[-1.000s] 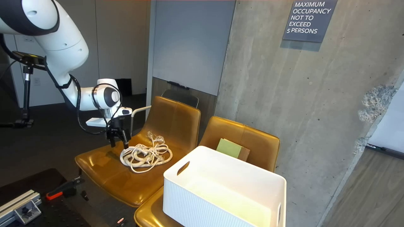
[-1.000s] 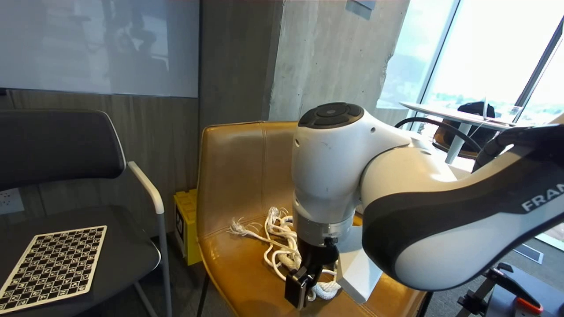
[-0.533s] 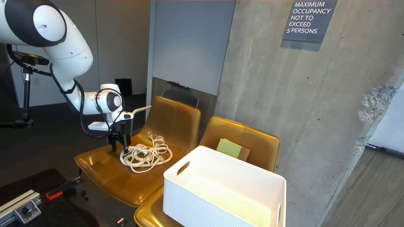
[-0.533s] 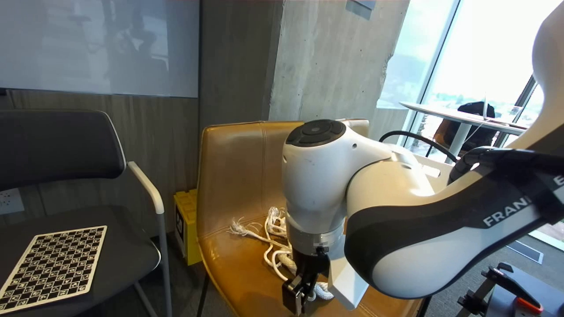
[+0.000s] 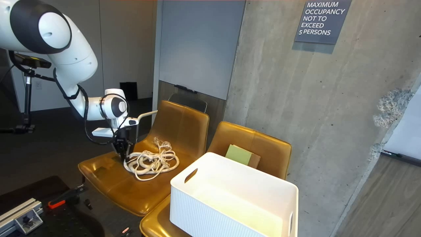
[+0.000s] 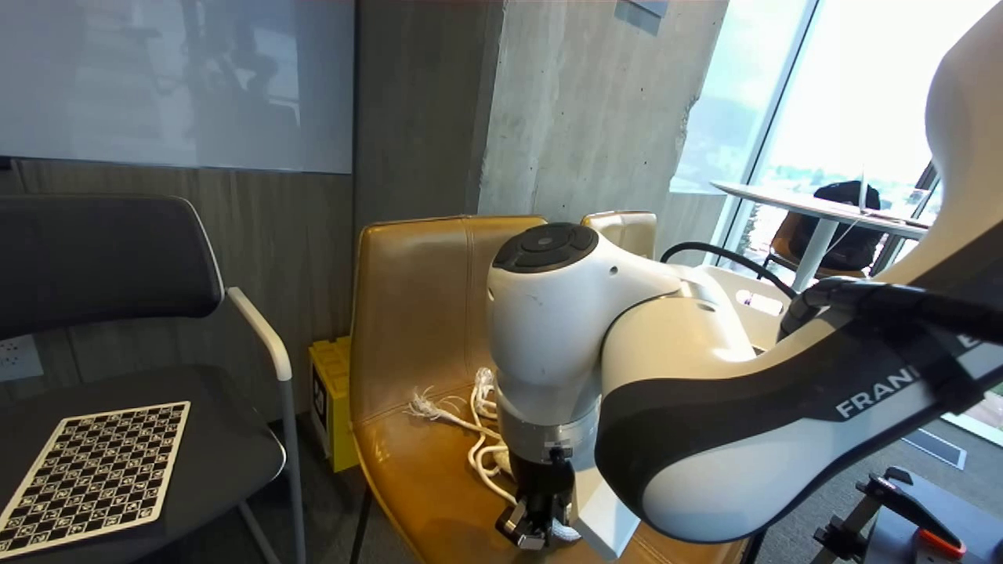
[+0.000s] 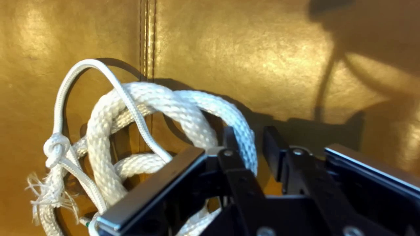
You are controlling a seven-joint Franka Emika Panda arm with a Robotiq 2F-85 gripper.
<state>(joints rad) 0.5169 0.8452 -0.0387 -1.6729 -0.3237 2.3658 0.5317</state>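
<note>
A heap of white braided rope (image 5: pixel 144 171) with frayed ends and thinner knotted cord lies on the seat of a tan leather chair (image 5: pixel 108 184). My gripper (image 5: pixel 124 157) points down at the near-left edge of the heap. In the wrist view the jaws stand partly apart, and one thick loop of the rope (image 7: pixel 241 131) runs between the two black fingertips. That strand lies against or close to the left finger; a gap shows between it and the right finger (image 7: pixel 275 154). In an exterior view the arm covers much of the rope (image 6: pixel 457 421), and the gripper (image 6: pixel 523 533) sits low over the seat.
A white ribbed bin (image 5: pixel 210 204) stands on the neighbouring tan chair, with green and brown blocks (image 5: pixel 238 154) behind it. A dark chair bears a patterned board (image 6: pixel 94 470). Between the chairs is a yellow box (image 6: pixel 333 399). A black-and-orange tool (image 5: pixel 65 197) lies at lower left.
The arm has come down and slightly forward onto the rope. The jaws have drawn much closer together around one loop, and the heap's near-left edge has shifted a little.
</note>
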